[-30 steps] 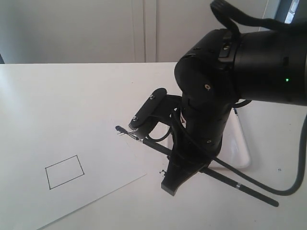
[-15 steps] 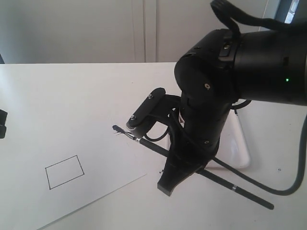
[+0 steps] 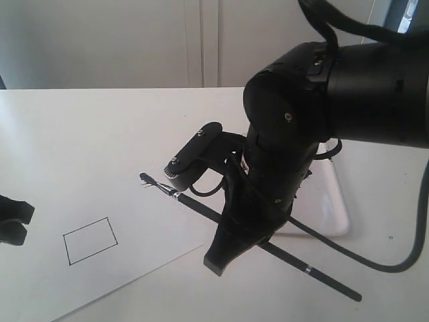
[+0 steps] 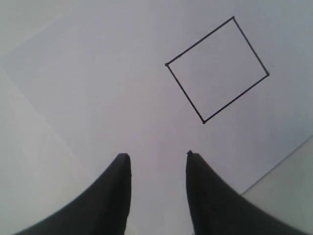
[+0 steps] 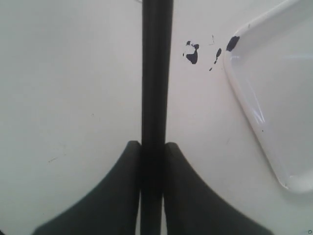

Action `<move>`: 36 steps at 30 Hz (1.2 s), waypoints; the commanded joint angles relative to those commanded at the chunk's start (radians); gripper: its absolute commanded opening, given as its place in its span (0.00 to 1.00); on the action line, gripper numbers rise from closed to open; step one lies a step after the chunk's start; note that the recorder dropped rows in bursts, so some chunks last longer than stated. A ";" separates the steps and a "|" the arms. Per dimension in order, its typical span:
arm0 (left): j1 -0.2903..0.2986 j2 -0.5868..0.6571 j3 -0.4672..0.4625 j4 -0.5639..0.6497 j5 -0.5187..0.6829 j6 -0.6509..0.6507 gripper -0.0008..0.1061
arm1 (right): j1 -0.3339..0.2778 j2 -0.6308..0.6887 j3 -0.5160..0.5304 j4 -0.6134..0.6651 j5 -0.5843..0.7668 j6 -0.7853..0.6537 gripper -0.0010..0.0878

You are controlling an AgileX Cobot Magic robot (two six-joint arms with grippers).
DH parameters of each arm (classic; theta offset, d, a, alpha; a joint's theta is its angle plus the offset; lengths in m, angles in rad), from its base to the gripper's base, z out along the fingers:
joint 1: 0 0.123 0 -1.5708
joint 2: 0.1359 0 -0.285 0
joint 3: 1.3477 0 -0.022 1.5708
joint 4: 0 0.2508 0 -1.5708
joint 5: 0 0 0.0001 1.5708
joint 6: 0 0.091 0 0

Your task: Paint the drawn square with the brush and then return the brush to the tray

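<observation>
Over the paper [image 3: 134, 215], right gripper [image 5: 152, 146] clamps the brush [image 3: 194, 205] handle, tip well apart from the drawn square [image 3: 90, 240]. Likely transit step; next: lower bristles inside outline. Left gripper [image 4: 157, 156] gapes empty near square; tray [image 3: 338, 218] beside right arm.

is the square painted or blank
Blank. The square shows only bare white inside its thin black outline, and the brush tip sits off to one side of it.
</observation>
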 joint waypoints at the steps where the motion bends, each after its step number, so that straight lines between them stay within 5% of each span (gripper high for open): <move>1: 0.000 0.014 0.000 0.000 -0.005 0.000 0.41 | 0.000 0.000 -0.002 0.011 -0.008 0.000 0.01; 14: 0.000 0.159 0.000 -0.008 -0.052 0.011 0.41 | 0.062 0.006 -0.060 0.096 -0.112 -0.046 0.01; 24: 0.000 0.251 0.000 -0.029 -0.063 0.011 0.41 | 0.068 0.132 -0.113 0.160 -0.207 -0.046 0.01; 31: 0.000 0.263 0.000 -0.014 -0.070 0.011 0.41 | 0.072 0.241 -0.182 0.171 -0.047 -0.044 0.01; 36: 0.000 0.266 0.000 -0.014 -0.070 0.000 0.41 | 0.138 0.288 -0.248 -0.025 0.067 0.013 0.01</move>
